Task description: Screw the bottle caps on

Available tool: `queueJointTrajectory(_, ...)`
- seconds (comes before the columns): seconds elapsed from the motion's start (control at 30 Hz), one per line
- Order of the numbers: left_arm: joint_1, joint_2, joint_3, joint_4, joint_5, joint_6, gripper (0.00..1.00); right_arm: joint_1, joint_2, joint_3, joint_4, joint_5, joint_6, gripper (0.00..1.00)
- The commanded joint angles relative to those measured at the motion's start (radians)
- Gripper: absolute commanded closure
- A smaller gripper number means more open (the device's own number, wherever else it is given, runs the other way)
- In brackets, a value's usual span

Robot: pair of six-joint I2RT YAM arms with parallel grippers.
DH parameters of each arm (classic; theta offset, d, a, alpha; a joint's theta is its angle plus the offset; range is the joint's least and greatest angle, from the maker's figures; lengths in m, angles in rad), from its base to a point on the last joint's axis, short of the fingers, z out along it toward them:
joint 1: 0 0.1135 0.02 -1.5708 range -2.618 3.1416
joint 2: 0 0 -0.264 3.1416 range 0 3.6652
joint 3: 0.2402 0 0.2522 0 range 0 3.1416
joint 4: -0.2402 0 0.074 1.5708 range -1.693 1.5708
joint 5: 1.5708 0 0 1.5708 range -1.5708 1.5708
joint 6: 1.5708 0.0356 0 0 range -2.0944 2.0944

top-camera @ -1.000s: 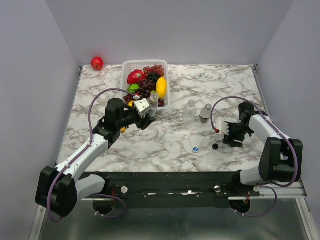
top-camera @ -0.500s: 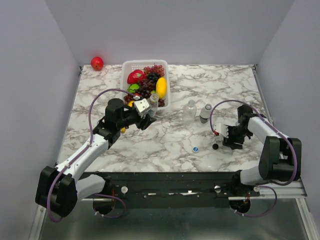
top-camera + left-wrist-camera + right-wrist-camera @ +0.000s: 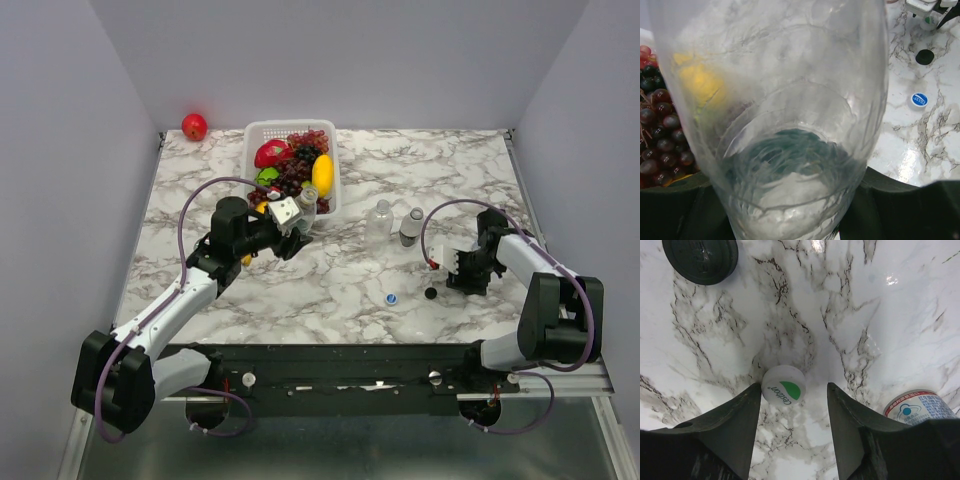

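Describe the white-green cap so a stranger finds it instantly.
On the right side of the marble table, the right gripper points down. The white-green cap lies between its fingers. Unlike the black cap and blue cap nearby, it is white with a green patch.

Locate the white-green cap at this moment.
Right wrist view: the white-green cap lies on the marble table between the fingers of the right gripper, black cap beyond it.
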Motion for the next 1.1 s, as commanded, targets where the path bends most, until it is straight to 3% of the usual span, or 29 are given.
queueJointTrajectory(0.0,-0.008,0.006,-0.005,0.038,-0.017,-0.013,1.0,-0.008,0.012,0.001,0.031,-0.021,0.014,0.38)
queueJointTrajectory(0.27,-0.008,0.012,-0.013,0.04,-0.011,-0.01,1.0,-0.008,0.003,-0.016,0.031,-0.049,0.015,0.41)
queueJointTrajectory(0.43,-0.008,0.013,-0.024,0.037,0.0,-0.004,1.0,-0.006,-0.014,-0.012,0.019,-0.098,0.031,0.61)
queueJointTrajectory(0.57,-0.011,0.024,-0.042,0.049,0.014,0.013,1.0,-0.008,-0.069,0.021,-0.05,-0.108,0.051,0.7)
queueJointTrajectory(0.8,-0.049,0.004,-0.148,0.171,0.035,0.085,1.0,-0.005,-0.304,0.156,-0.385,-0.228,0.057,0.71)
queueJointTrajectory(0.93,-0.109,-0.043,-0.296,0.297,0.014,0.14,1.0,0.009,-0.376,0.293,-0.524,-0.297,0.098,0.71)
queueJointTrajectory(1.07,-0.23,-0.091,-0.383,0.378,-0.015,0.208,1.0,0.101,-0.338,0.552,-0.558,-0.366,0.352,0.72)
